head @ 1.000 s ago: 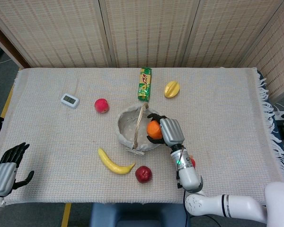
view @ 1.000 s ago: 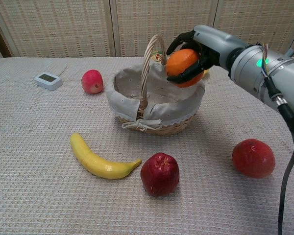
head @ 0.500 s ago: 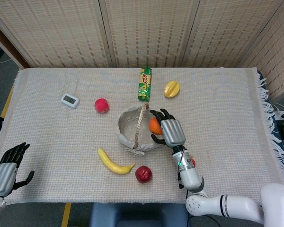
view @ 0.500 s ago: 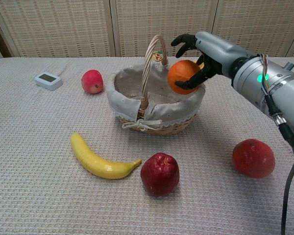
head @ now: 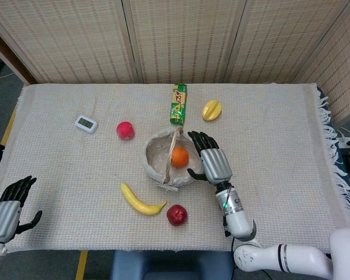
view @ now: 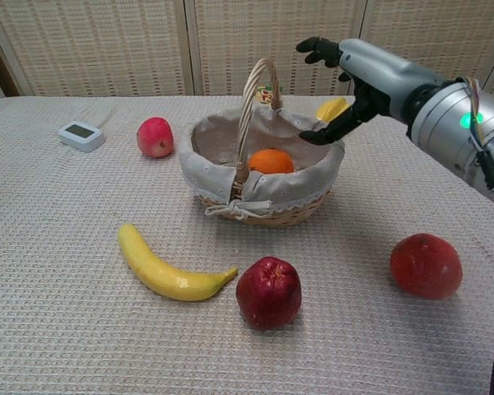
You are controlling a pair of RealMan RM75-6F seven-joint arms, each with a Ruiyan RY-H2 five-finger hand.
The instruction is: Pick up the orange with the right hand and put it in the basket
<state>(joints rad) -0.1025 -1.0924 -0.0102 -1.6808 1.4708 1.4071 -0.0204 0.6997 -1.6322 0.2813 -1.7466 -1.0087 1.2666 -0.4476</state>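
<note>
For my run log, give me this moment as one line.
orange: in basket | right hand: open beside basket | left hand: idle, open

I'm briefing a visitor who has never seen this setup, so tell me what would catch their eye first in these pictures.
First, the orange lying inside the cloth-lined basket at mid-table, with the right robot hand open just above the basket's right rim, holding nothing. Next, the fruit in front of the basket: a banana and a dark red apple, with another red fruit off to the right. The left robot hand sits idle at the near left table edge.
</note>
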